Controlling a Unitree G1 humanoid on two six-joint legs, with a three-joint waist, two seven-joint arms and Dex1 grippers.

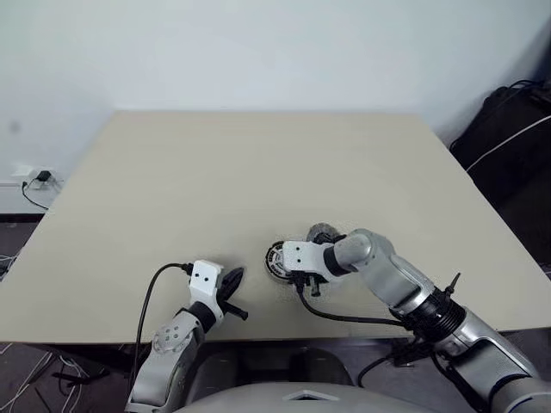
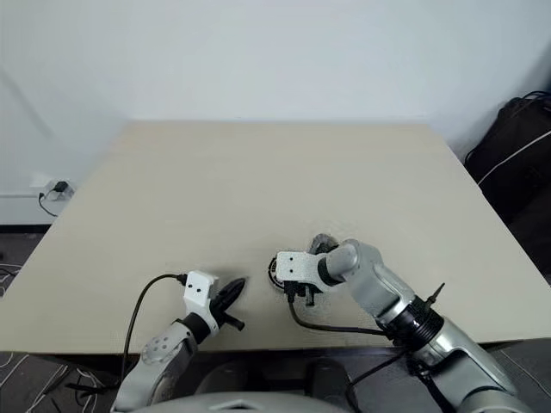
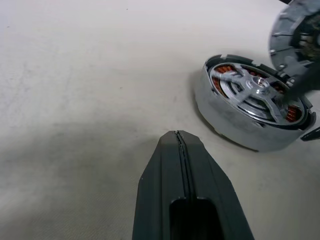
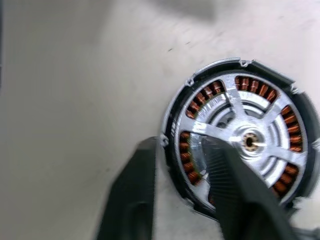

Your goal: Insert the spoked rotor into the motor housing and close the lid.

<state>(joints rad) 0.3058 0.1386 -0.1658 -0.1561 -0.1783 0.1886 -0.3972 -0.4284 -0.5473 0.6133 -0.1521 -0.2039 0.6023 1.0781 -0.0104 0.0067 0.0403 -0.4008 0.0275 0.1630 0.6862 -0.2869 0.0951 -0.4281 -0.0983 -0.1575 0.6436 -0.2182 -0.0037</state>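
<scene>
The motor housing (image 4: 175, 107) lies flat on the table, near its front edge. The spoked rotor (image 4: 250, 140) sits inside it, with copper windings showing between the silver spokes. My right gripper (image 4: 177, 145) points down at the housing's rim. It is open, one finger outside the rim and the other over the rotor. The lid (image 3: 295, 25), a ribbed-edge disc, rests just behind the housing (image 1: 277, 258), partly hidden by my right wrist. My left gripper (image 3: 177, 137) is shut and empty, a short way to the left of the housing and low over the table.
The beige table (image 1: 258, 172) stretches away bare behind the parts. A black bag (image 1: 516, 138) stands off the table's right side. A wall socket with a plug (image 1: 39, 178) is at the far left.
</scene>
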